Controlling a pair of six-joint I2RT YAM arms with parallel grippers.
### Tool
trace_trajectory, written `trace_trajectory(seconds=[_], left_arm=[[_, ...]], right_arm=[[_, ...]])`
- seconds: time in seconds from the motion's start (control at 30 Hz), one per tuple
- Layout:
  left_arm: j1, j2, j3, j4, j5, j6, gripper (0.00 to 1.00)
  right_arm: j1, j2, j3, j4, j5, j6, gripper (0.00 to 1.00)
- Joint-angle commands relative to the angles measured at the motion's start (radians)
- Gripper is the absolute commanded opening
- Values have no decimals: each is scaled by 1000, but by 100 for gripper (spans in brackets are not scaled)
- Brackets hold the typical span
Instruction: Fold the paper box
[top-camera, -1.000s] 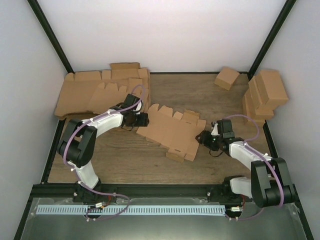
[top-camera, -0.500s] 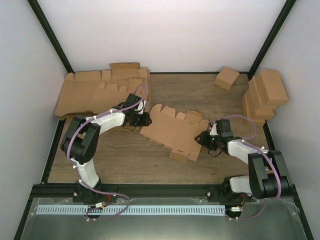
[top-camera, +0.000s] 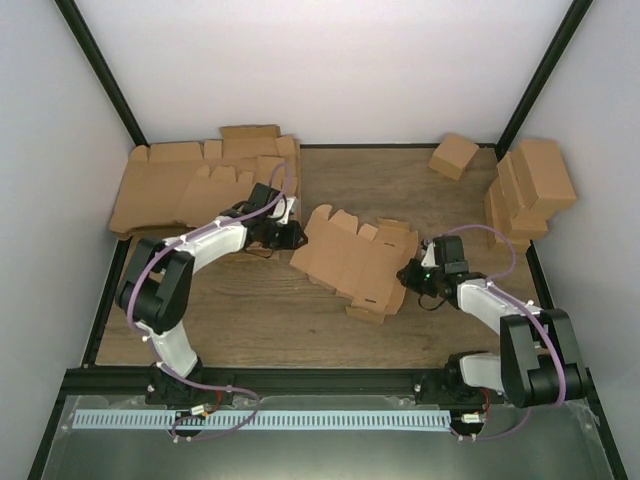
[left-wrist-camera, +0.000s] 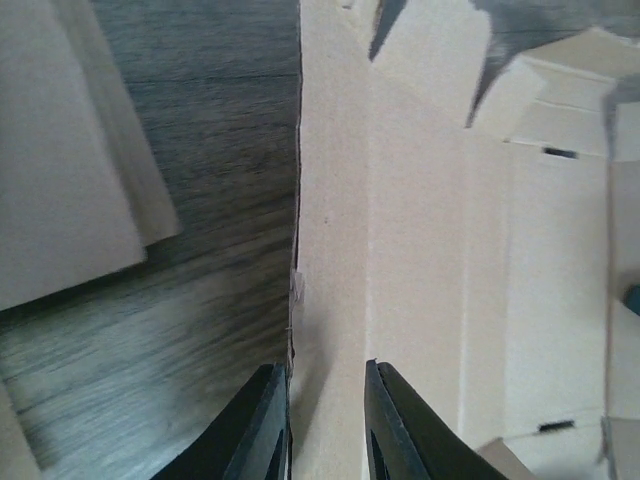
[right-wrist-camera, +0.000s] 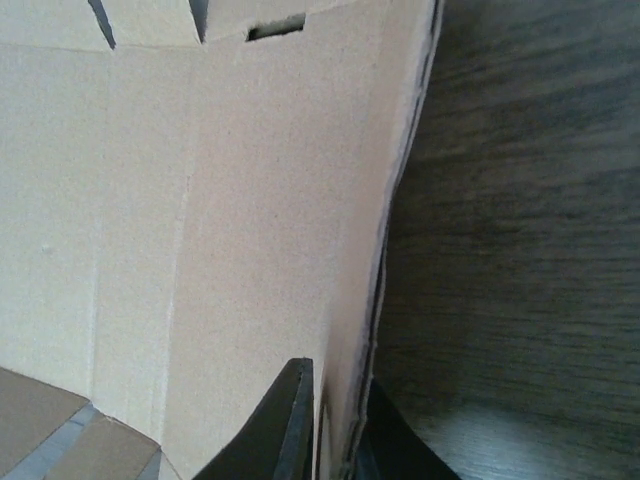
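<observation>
Wooden table (top-camera: 250, 310) holds left hand (left-wrist-camera: 323, 367) and right hand (right-wrist-camera: 335, 375) pinching paper box (top-camera: 355, 260) between cardboard stacks (top-camera: 170, 190).

Right gripper (top-camera: 408, 275) now clamps the paper box (top-camera: 355, 262) edge, left gripper (top-camera: 292, 237) narrows too, and the box scoots away from the cardboard stack (top-camera: 170, 185).

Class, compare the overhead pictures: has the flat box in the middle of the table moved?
Yes: the flat box slid right, toward the folded boxes.
</observation>
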Motion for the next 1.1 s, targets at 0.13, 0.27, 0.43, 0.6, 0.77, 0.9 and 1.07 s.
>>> trace_trajectory(seconds=[0.13, 0.27, 0.43, 0.6, 0.77, 0.9, 1.07], left_arm=[[2, -79, -16, 61, 215, -18, 26], [2, -115, -25, 81, 269, -24, 27], [2, -238, -54, 84, 118, 13, 41], [2, -421, -144, 126, -105, 26, 62], [3, -586, -304, 251, -193, -16, 97], [21, -573, -312, 224, -209, -29, 100], [87, -511, -397, 345, -11, -96, 100]], right_arm=[[6, -28, 72, -20, 29, -73, 6], [6, -44, 68, -10, 1, -108, 6], [6, -75, 83, -7, -15, -138, 5], [14, -163, 102, 31, -83, -200, 4], [22, -263, 145, 59, -149, -230, 2], [24, -316, 169, 79, -202, -228, 1], [24, -342, 193, 44, -249, -234, 1]])
